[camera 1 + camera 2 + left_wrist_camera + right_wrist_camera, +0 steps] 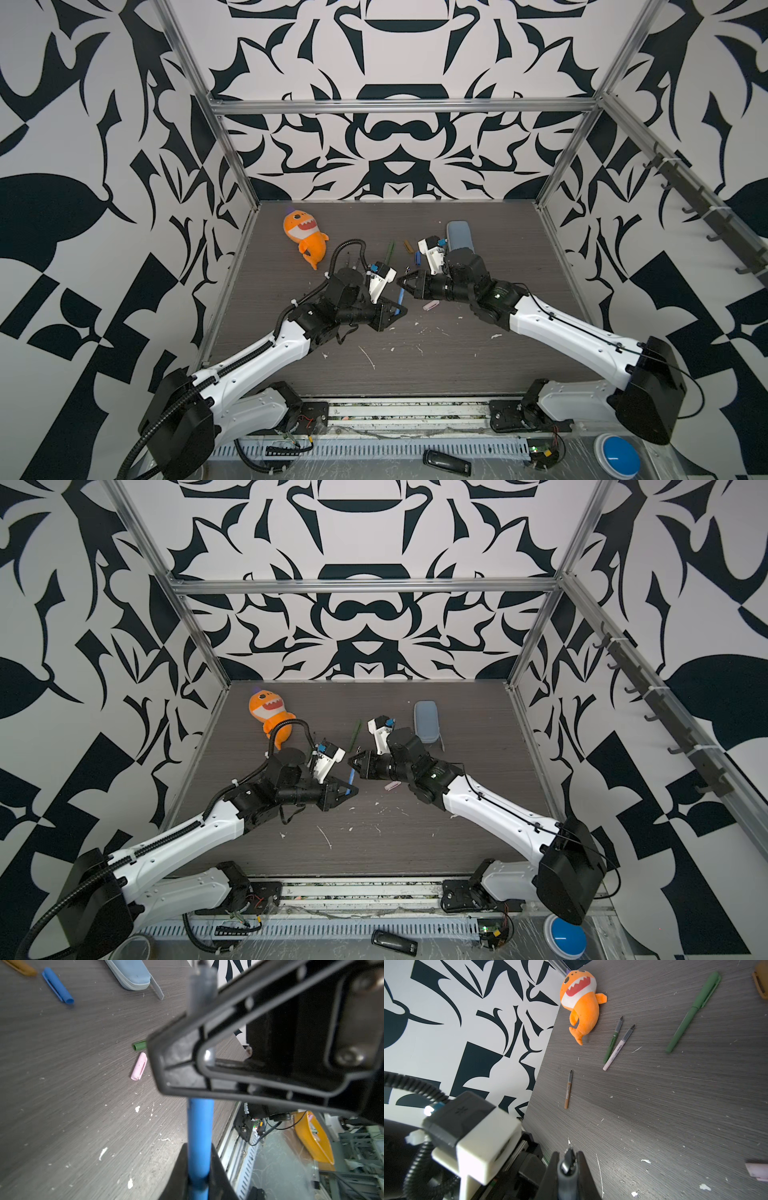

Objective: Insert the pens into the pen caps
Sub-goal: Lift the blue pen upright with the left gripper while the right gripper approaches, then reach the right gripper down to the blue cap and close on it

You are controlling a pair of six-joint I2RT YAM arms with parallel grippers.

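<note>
Checking both top views, I see the left gripper [399, 311] and right gripper [401, 282] meet tip to tip above the middle of the table [478, 365].

1. Left gripper: the jaws are closed tight on the barrel of the blue pen [200, 1136]. The pen is held clear of the table.
2. Right gripper: the jaws are closed on the grey front end of the same pen. In the right wrist view its dark tip shows between the fingers.
3. Caps: four loose caps lie on the table. The blue cap [57, 986] lies beside the brown cap [20, 967], near the case [128, 974]. The green cap [139, 1045] and pink cap [138, 1066] lie just beside each other. The green one is partly hidden behind the right gripper.
4. Other pens: the green pen [613, 1040] and pink pen [617, 1049] lie side by side near the shark [581, 1001]. The brown pen [568, 1089] lies apart from them. A second green pen [693, 1012] lies with its cap on.
</note>
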